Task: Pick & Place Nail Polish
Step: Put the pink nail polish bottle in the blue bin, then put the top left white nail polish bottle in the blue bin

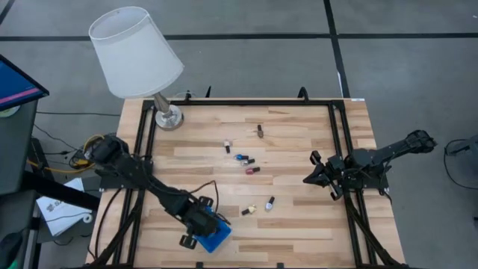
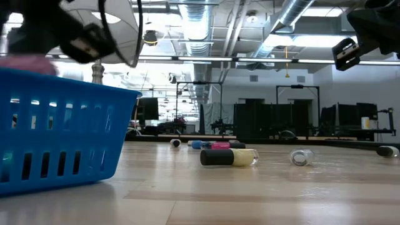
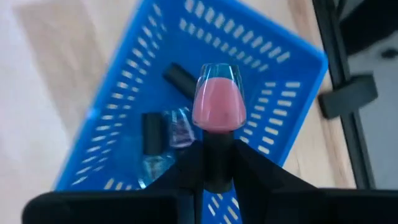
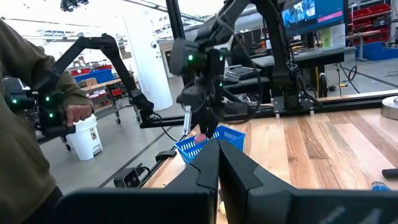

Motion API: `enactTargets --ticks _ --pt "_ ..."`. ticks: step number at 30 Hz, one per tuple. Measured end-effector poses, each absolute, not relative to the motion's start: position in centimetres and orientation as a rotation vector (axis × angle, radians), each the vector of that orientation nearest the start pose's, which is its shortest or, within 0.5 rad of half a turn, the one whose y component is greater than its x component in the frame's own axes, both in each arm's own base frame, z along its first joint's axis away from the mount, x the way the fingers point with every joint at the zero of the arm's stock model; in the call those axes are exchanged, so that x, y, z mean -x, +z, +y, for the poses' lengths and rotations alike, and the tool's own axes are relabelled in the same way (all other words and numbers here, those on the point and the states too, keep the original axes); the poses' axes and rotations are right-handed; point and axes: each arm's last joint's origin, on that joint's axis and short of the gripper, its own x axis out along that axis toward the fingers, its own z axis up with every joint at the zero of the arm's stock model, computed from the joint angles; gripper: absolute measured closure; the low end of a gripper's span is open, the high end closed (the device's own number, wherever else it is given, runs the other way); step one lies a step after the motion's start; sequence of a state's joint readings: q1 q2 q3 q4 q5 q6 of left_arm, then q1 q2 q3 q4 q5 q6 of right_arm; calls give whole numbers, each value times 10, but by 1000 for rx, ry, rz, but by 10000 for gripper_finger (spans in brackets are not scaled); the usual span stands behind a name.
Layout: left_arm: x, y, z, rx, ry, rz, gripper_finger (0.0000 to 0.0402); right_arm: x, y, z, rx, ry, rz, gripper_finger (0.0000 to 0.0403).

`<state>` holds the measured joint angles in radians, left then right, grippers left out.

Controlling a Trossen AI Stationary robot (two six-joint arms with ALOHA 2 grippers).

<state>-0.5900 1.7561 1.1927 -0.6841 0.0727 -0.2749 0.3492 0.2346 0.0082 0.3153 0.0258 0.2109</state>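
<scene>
Left gripper is over the blue basket, at about 7 o'clock on the table near the front edge. Fingers clamped on the dark cap of a pink nail polish bottle, bottle body pointing out past the fingertips, hanging above the basket interior. Not touching the basket floor as far as the left wrist view shows.

Inside the basket: one clear bottle with a dark cap, lying flat, and a second dark cap just beyond it; can't tell the colour of that second one.

Right gripper is parked at 3 o'clock, above the table's right side, fingers together, holding nothing.

Loose bottles on the wooden table:
- yellow one and a clear/dark one near each other at about 6 o'clock from table centre, both lying flat
- red/pink one near centre
- blue one just at 11 o'clock of it
- small dark one a bit further toward 11
- dark one toward 12 o'clock

Lamp with a white shade stands at the 10 o'clock corner.

Right wrist view shows a person's hand in the room beyond the table, on a separate dark arm.
</scene>
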Motion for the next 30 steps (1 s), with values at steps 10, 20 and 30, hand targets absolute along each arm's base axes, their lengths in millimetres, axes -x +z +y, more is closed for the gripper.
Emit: enactTargets --ticks 10,20,30 --pt "-289 174 -189 -179 -487 1298 347 -105 177 38 -225 331 -53 403" --pt "-291 174 -186 -188 -603 1298 302 -105 177 38 -225 331 -53 403" --pt "-290 241 -127 -72 -347 1136 298 -105 177 38 -226 331 -53 403"
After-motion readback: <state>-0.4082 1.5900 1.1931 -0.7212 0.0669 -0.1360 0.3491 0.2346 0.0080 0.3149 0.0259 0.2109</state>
